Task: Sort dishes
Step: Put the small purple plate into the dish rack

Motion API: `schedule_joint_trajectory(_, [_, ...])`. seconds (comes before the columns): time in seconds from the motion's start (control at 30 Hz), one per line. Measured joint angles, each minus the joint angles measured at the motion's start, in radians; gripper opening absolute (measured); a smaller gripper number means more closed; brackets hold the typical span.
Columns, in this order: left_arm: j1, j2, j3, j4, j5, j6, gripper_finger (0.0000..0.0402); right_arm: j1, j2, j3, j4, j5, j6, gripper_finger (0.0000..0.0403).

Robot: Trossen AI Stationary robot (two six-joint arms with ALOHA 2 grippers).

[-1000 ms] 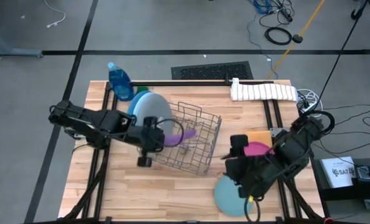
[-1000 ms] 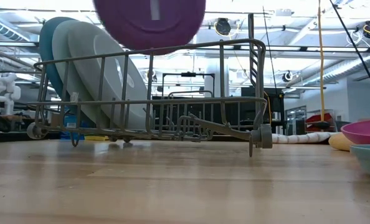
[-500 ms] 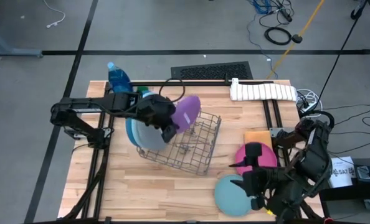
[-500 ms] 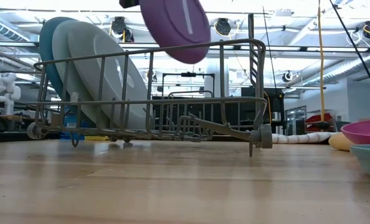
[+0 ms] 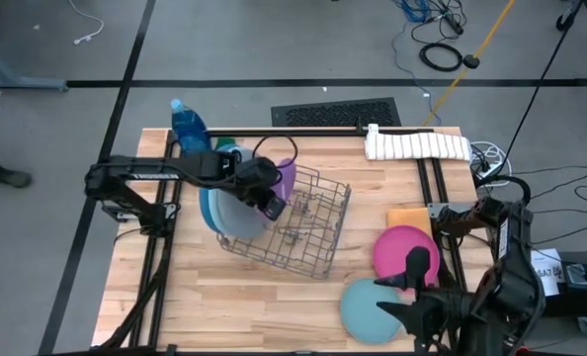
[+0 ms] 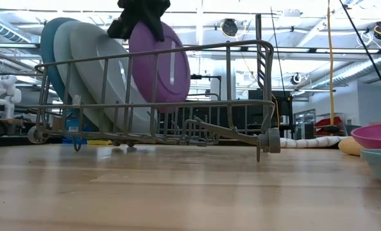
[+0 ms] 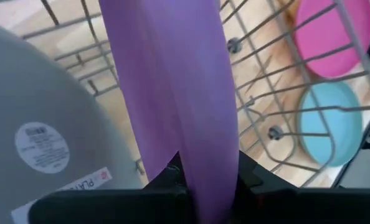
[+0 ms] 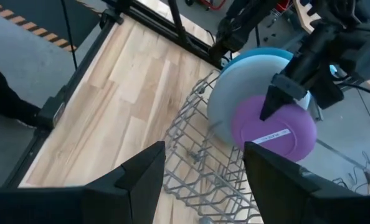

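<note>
My left gripper point(image 5: 271, 203) point(image 6: 139, 16) is shut on a small purple plate point(image 6: 160, 64) point(image 5: 286, 178) that stands on edge inside the wire rack point(image 5: 303, 232) point(image 6: 242, 96). Beside it, a grey plate point(image 6: 101, 64), a pale blue plate point(image 6: 65, 58) and a blue plate point(image 6: 48, 45) stand on edge in the rack, leaning back. A pink plate point(image 5: 400, 249) and a teal plate point(image 5: 361, 307) lie flat on the table at the near right. My right gripper point(image 5: 400, 287) point(image 8: 203, 186) hangs open above them, holding nothing. My left gripper pinches the purple plate's upper rim point(image 7: 200, 165) between its two fingers, one on each face. The fingers point(image 7: 250, 180) come slanting down from above. The plate hangs below them, nearly upright, down among the rack's wires next to the grey plate point(image 7: 42, 124); whether its lower edge rests on the rack, I cannot tell.
A blue bottle point(image 5: 190, 129) stands at the far left corner, and a folded white towel point(image 5: 417, 145) lies along the far edge. An orange sponge point(image 5: 409, 218) sits by the pink plate. Bare wood lies in front of the rack point(image 5: 244, 297).
My left gripper has carried the purple plate from over the rack's near left side toward the far edge and down into the rack, turning the plate on the way. My right gripper has drawn back toward the table's near right corner, still open.
</note>
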Motion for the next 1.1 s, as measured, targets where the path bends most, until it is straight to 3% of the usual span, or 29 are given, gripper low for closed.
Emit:
schedule_joint_trajectory(0.53, [-0.003, 0.07, -0.02, -0.023, -0.004, -0.083, 0.0033, 0.011, 0.001, -0.093, 0.076, 0.001, 0.009, 0.021])
schedule_joint_trajectory(1.1, [-0.032, 0.069, -0.019, 0.034, 0.119, -0.157, 0.0051, 0.012, 0.001, -0.093, 0.077, 0.001, 0.011, 0.021])
